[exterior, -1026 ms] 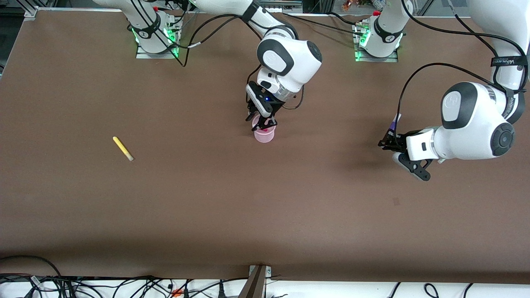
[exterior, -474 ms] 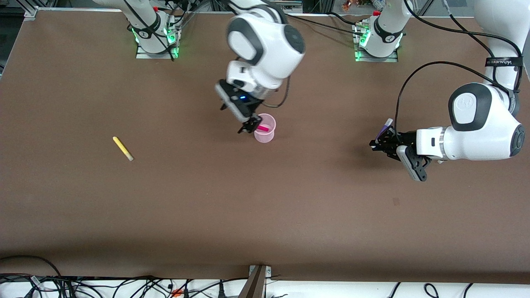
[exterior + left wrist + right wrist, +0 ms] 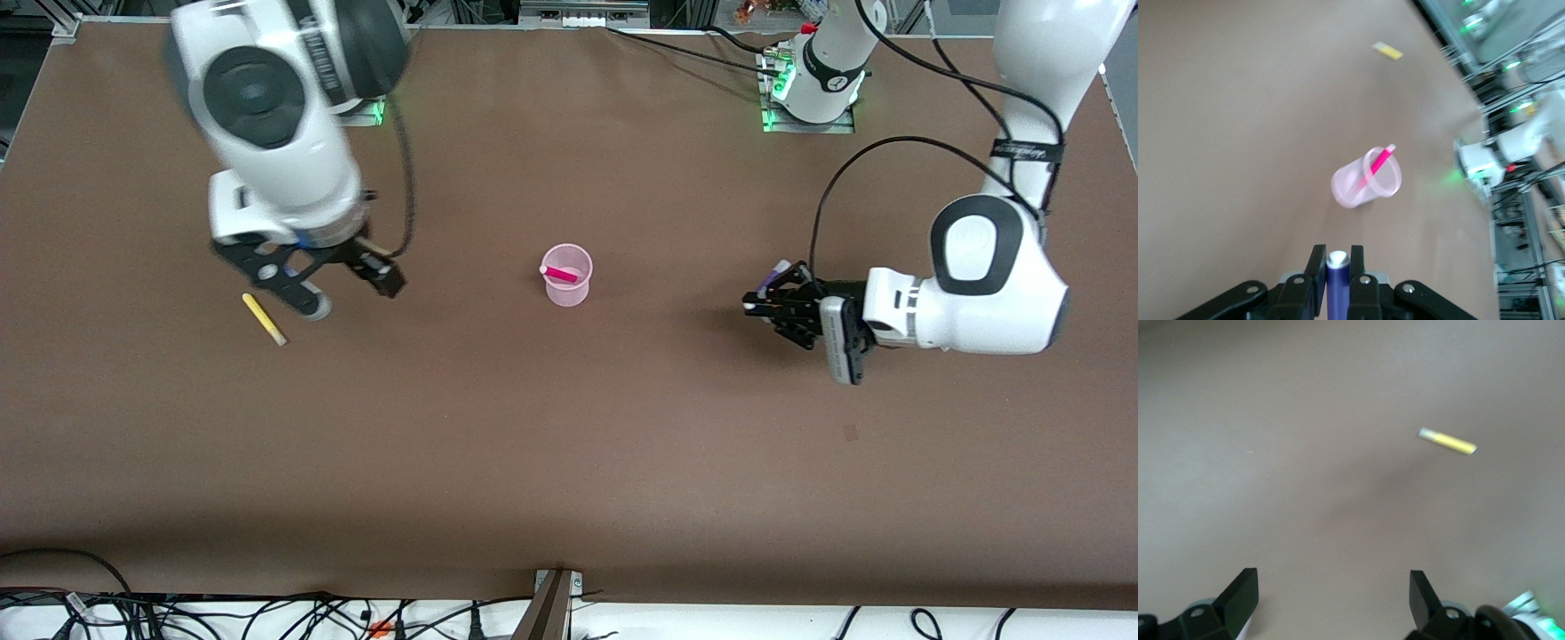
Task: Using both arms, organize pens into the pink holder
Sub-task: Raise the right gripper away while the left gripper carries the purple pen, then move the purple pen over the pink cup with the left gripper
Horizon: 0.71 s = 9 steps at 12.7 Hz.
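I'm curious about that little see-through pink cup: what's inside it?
The small translucent pale-pink plastic cup holds one slim magenta-pink marker pen, leaning with its pale tip at the rim. Nothing else shows inside.

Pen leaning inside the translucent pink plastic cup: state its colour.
Magenta-pink slim marker pen with a pale tip; clearest in the left wrist view.

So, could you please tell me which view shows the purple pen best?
The left wrist view: the purple pen stands clear between the left gripper's shut fingers. The front view shows only a sliver of it above that gripper. The right wrist view misses it.
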### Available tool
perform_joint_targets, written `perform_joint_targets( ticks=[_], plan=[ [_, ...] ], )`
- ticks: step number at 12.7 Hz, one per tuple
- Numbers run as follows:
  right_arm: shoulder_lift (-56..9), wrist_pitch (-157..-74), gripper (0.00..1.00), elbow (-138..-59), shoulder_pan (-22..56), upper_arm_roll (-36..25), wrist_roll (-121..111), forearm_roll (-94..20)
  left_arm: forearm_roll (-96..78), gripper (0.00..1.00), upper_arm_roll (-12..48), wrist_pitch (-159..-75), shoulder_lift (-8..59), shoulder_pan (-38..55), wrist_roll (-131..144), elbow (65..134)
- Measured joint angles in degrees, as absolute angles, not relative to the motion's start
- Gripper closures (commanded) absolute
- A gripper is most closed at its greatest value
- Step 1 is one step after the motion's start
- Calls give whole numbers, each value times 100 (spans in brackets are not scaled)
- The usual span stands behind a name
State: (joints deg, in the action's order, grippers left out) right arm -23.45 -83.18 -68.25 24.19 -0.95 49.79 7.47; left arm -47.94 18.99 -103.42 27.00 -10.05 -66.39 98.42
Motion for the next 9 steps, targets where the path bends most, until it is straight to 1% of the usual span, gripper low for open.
perform_joint_targets(
  ticks=[2, 5, 7, 9],
  plan=[
    [-2338, -8236, 0, -6834, 2226, -532, 3309, 703, -5327, 100, 2188, -10342, 2868, -984, -7286, 9839],
    [-2223, -7916, 0, -6939, 2193, -1363, 1226, 86, -5946, 100, 2473, -10425, 3021, -872, -8035, 9838],
    [-2165, -7962, 0, -7096, 2174, -1819, 493, -220, -6431, 100, 2494, -10938, 3111, -575, -8887, 9839],
    [-2150, -8377, 0, -7489, 2166, -2012, 61, -273, -7037, 100, 2501, -11489, 3215, -175, -9853, 9843]
  ],
)
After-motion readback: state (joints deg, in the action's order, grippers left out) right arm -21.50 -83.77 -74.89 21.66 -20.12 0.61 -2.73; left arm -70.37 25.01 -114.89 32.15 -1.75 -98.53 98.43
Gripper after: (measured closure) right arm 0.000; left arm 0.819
